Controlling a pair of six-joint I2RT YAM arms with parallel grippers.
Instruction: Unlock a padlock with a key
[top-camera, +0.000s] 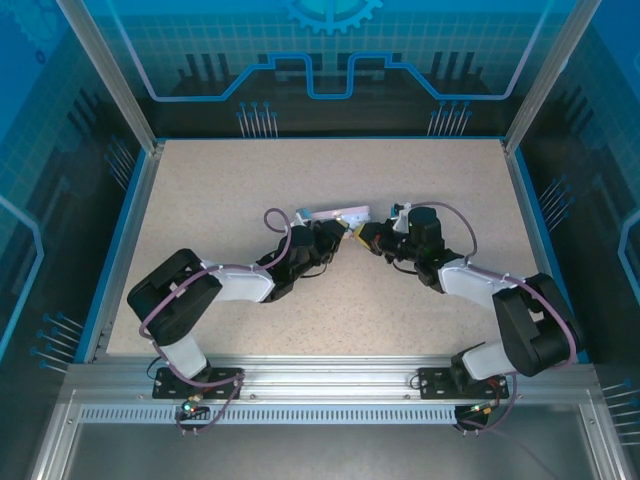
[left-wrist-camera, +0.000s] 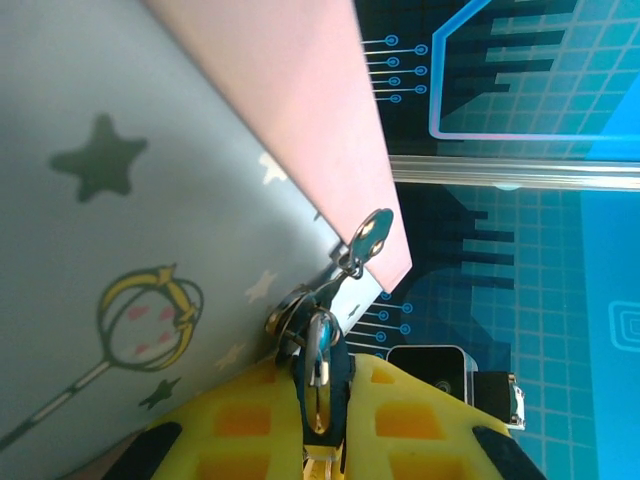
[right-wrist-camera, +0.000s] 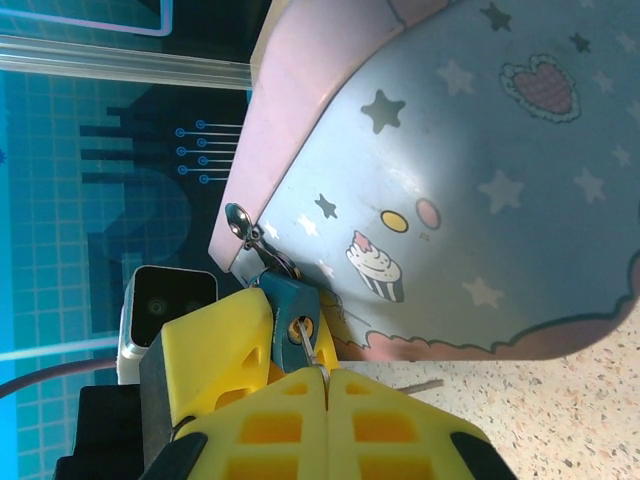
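Mid-table, both arms meet at the pale blue cartoon-printed rectangular tin box (top-camera: 325, 214), with bare speckled table (top-camera: 220, 180) open on every side and the blue-rimmed edges well apart. Left gripper (left-wrist-camera: 320, 425) is clamped on the small dark teal padlock (left-wrist-camera: 318, 375), which hangs from the silvery hasp (left-wrist-camera: 368, 238) at the tin's pink-edged corner; right gripper (right-wrist-camera: 322, 385) is pinched together on the thin metal key (right-wrist-camera: 309, 350). Right wrist view gives the brass keyhole (right-wrist-camera: 300, 325) with the key's tip at it; left wrist view gives the lock's narrow edge.
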